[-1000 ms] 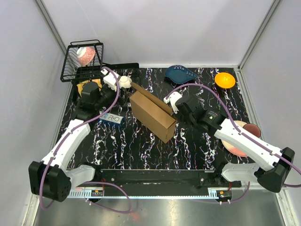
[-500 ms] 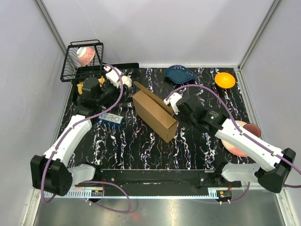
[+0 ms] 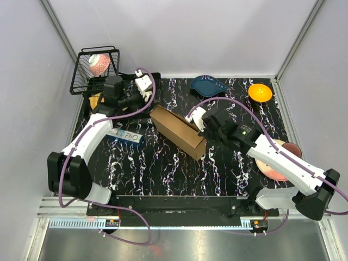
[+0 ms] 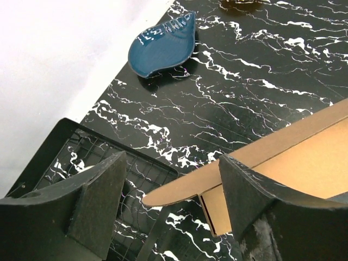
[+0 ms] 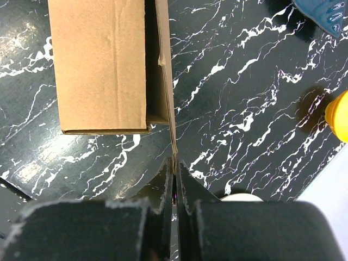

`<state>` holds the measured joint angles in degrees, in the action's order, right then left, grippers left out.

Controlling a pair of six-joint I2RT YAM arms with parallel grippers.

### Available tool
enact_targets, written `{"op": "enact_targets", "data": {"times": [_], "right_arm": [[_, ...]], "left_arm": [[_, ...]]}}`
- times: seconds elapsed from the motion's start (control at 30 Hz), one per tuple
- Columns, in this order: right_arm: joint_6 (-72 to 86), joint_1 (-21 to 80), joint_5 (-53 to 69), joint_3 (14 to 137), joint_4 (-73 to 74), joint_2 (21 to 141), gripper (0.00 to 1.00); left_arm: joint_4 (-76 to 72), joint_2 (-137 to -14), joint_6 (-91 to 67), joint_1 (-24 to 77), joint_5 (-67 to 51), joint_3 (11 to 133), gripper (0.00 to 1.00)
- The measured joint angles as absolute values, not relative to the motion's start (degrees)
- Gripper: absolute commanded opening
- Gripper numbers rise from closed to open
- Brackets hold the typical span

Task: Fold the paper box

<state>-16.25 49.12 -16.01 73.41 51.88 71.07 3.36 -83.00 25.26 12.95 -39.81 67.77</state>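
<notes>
Presently the paper box (image 3: 176,132) lies mid-way on the surface (image 3: 163,163), its long flap (image 5: 165,81) standing open. The right hand (image 5: 174,166) is pinched tight on the flap's edge. The left hand (image 4: 171,168) hangs wide near its far end. Recommended: grip squarely and fold along the crease without tearing.

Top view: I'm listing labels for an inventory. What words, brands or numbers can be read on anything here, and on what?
Small blue and white packet, left of the box: pale lettering, too blurred to read.
Paper box: plain brown, no print shows in any view.
No other text shows.
</notes>
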Motion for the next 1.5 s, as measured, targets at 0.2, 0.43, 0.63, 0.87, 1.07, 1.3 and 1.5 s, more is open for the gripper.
{"op": "enact_targets", "data": {"times": [0.2,0.43,0.63,0.87,1.07,1.3,1.5], "right_arm": [[-18.00,49.06,-16.01,72.44,50.24,71.05,0.00],[-18.22,48.90,-16.05,71.94,49.32,71.05,0.00],[-18.22,48.73,-16.27,71.53,48.82,70.87,0.00],[-18.22,48.73,-16.43,70.57,48.66,69.73,0.00],[-18.22,48.69,-16.40,70.37,48.69,69.47,0.00],[-18.20,48.69,-16.38,70.37,48.66,69.47,0.00],[-18.17,48.69,-16.38,70.37,48.64,69.56,0.00]], "left_arm": [[2.68,-79.35,26.13,10.98,-41.25,64.95,0.75],[0.93,-77.14,26.17,8.40,-41.34,64.07,0.74],[1.19,-75.57,27.57,7.53,-41.43,64.07,0.74],[2.35,-73.89,30.59,8.05,-41.45,61.47,0.74],[5.13,-73.47,33.04,8.93,-41.43,59.05,0.74],[5.17,-74.02,34.76,10.26,-41.34,58.98,0.72],[5.10,-76.79,35.35,10.87,-41.30,59.33,0.70]]}}
